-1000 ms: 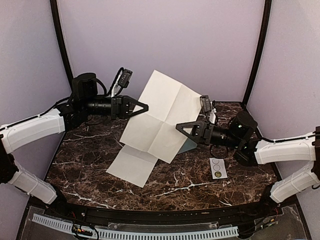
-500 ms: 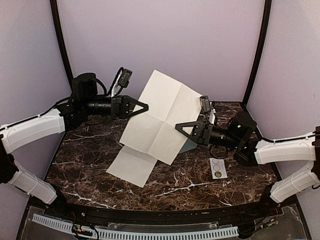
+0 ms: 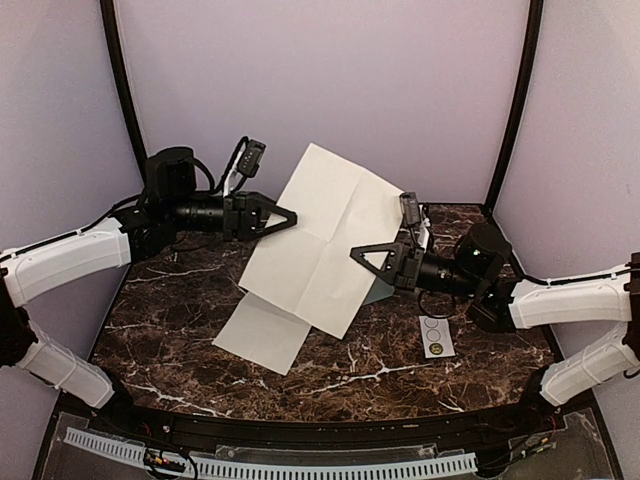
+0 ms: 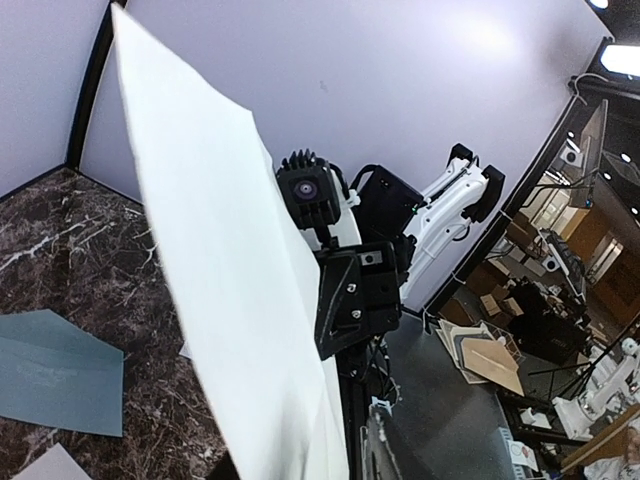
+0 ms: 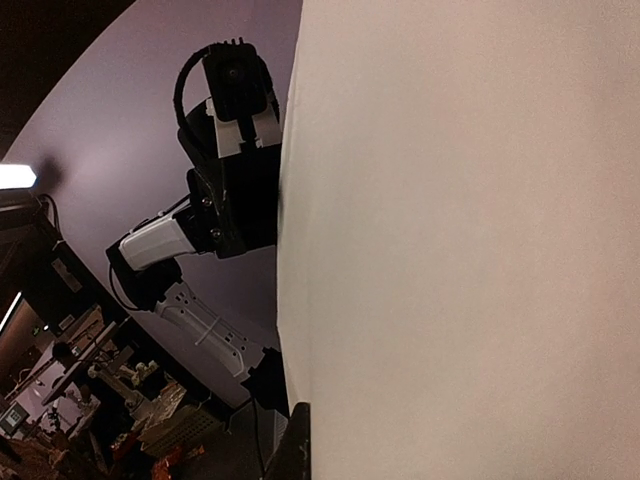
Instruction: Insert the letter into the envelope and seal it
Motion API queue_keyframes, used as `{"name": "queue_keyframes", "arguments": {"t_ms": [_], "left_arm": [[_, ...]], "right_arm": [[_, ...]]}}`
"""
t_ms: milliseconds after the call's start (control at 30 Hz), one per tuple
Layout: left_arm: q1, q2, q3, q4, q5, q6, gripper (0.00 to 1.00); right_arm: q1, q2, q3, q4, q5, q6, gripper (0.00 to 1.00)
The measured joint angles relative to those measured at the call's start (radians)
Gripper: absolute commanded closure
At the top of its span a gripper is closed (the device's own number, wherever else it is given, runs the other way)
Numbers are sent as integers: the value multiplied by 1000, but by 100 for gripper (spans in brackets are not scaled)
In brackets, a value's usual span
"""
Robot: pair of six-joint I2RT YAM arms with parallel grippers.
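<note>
The left end effector is opening and the right end effector is pinching one edge of the letter, hanging mid-frame above the envelope; pulling apart is risking a tear or slip.

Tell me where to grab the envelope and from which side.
Take the envelope by the corner showing past the letter, coming in low from the right. It lies flat on the table, mostly beneath the sheet held up by the right gripper, so a pinch from above would probably find no edge.
</note>
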Motion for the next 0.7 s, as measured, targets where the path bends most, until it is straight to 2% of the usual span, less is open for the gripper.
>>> {"name": "queue_keyframes", "arguments": {"t_ms": [167, 333, 467, 533, 600, 667, 700], "left_arm": [[0, 16, 0, -22, 18, 28, 62], [0, 31, 0, -58, 28, 57, 66], [0, 41, 0, -70, 35, 71, 79], [0, 45, 0, -76, 41, 79, 95], [0, 50, 0, -89, 43, 90, 100], [0, 51, 0, -103, 42, 103, 100], [0, 51, 0, -107, 41, 110, 100]], "right_arm": [[0, -1, 0, 0, 24, 1, 100], [-10, -20, -17, 15, 52, 15, 100], [-21, -23, -35, 39, 63, 35, 100], [-26, -23, -39, 45, 67, 42, 100], [-29, -19, -41, 54, 70, 51, 100], [-32, -13, -47, 67, 71, 61, 99], [-34, -10, -50, 73, 71, 66, 92]]}}
